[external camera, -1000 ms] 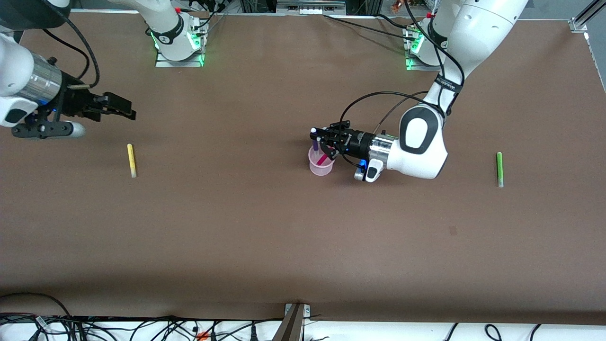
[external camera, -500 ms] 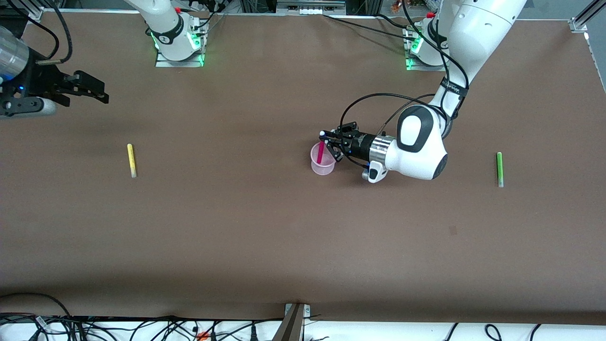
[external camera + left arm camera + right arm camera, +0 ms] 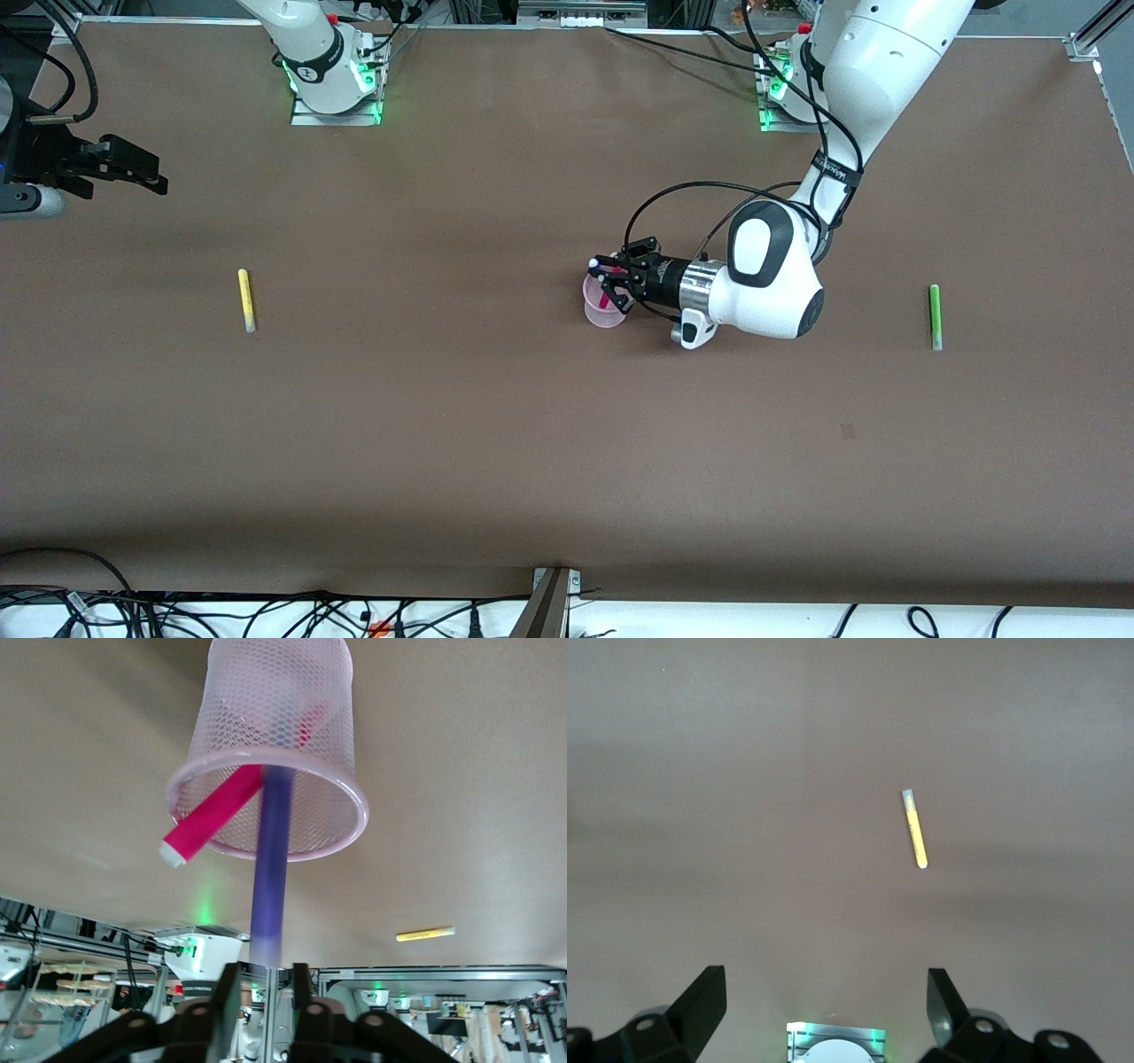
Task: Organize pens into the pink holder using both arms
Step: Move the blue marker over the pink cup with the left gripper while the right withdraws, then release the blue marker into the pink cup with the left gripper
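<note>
My left gripper (image 3: 608, 279) hangs over the pink holder (image 3: 603, 306) near the middle of the table (image 3: 496, 425). Its fingers (image 3: 223, 992) flank the top end of the purple pen (image 3: 271, 868); I cannot tell whether they clamp it or have just parted. The purple pen stands in the holder beside the magenta pen (image 3: 213, 815), which leans on the rim. My right gripper (image 3: 133, 167), jaws wide apart and empty, waits in the air at the right arm's end. The yellow pen (image 3: 245, 300) lies toward that end, the green pen (image 3: 934, 316) toward the left arm's end.
</note>
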Robot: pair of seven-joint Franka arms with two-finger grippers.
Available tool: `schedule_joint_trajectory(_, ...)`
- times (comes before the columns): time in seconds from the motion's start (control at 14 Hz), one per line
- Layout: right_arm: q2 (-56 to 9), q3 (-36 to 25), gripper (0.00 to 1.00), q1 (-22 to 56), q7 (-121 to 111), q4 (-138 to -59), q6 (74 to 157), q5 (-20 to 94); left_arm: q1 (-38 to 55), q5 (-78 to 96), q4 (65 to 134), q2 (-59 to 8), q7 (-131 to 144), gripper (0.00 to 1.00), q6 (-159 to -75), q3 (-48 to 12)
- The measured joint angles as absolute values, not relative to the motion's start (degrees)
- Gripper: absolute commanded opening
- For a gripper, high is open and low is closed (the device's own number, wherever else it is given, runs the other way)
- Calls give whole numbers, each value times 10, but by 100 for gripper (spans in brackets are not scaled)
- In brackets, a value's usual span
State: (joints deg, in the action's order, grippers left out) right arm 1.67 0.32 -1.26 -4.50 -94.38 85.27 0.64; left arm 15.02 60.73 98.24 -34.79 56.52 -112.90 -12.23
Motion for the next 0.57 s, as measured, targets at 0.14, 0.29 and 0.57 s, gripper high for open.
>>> schedule_joint_trajectory(0.14,23,9,100,-13,-45,-943,853,0,151,607,968,-352,596,100,-1129,-122)
schedule_joint_trajectory(0.29,30,23,100,-13,-35,-943,850,-5,151,606,954,-352,623,100,-1129,-121)
schedule_joint_trajectory(0.57,36,65,100,-11,17,-931,832,-46,148,454,922,-341,652,100,-1126,-118)
